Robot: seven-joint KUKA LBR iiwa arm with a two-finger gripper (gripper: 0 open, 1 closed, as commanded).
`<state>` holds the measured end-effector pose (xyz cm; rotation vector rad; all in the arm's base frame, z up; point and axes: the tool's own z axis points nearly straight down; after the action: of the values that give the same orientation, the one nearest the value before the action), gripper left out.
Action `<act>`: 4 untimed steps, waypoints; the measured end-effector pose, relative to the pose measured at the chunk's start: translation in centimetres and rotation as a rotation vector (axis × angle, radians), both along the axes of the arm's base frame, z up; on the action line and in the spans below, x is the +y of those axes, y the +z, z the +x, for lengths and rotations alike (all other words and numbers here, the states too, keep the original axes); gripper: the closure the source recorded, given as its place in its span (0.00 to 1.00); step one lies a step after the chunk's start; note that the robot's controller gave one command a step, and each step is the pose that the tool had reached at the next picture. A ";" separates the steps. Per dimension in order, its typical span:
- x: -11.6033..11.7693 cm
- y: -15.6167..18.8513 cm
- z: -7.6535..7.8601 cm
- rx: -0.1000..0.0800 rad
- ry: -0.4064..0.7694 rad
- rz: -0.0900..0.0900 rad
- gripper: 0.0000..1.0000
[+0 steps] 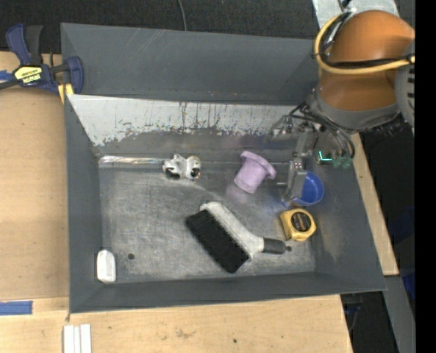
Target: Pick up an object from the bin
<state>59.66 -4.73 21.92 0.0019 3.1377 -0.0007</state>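
You see a small blue cup (pixel 312 190) on the right side of the grey bin (pixel 203 72), close to the right wall. The claw (pixel 297 188) is down low right at the cup's left edge, and it hides a bit of the cup. You cannot tell if the claw is spread, pressed together or pinching the cup.

Just left of the claw, a light purple cup (pixel 253 172) lies tipped on its side. Just below the blue cup sits a yellow tape measure (pixel 298 224). Next to that, a black brush (pixel 219 240) with a white back lies slanted across the middle of the floor.

Farther left, near the back wall, is a little white and black thing (pixel 182 167). A small white block (pixel 106 265) sits alone in the front left corner. The arm's round orange cover (pixel 365 57) hangs over the bin's back right corner.
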 end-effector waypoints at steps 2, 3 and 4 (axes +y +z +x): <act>-0.7 -8.6 1.9 0.002 -0.048 0.000 1.00; -0.5 -3.8 1.8 0.007 -0.058 0.001 1.00; -0.6 1.2 2.0 -0.004 -0.057 0.000 1.00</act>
<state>61.70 -5.29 23.16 0.0912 3.1324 -0.0002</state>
